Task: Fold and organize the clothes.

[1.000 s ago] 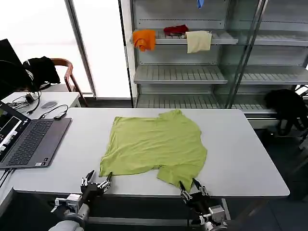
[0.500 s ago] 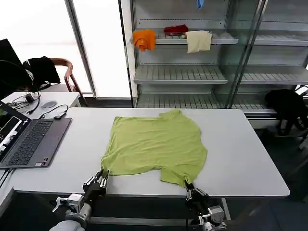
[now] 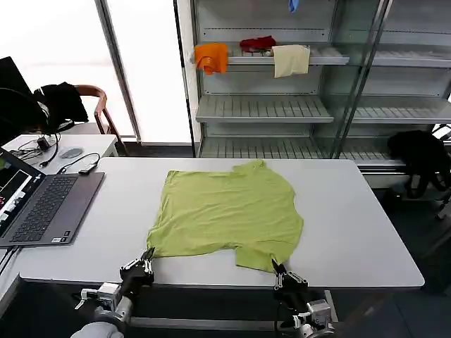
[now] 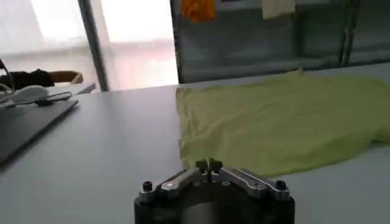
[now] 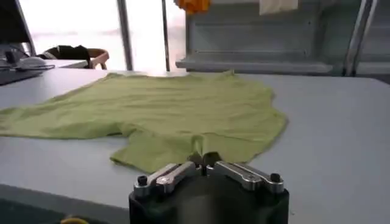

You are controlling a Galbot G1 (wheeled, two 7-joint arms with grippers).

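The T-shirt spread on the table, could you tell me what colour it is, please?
Lime green T-shirt, plain; clearest in the head view.

Overhead head view; low wrist views, perhaps table-level.

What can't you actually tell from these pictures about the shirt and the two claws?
- T-shirt logo: none shows in the head view; the upper face is plain green and the underside lies against the table.
- Left gripper, right gripper: fingertips meet at the near hem; whether cloth is pinched is too small to tell.
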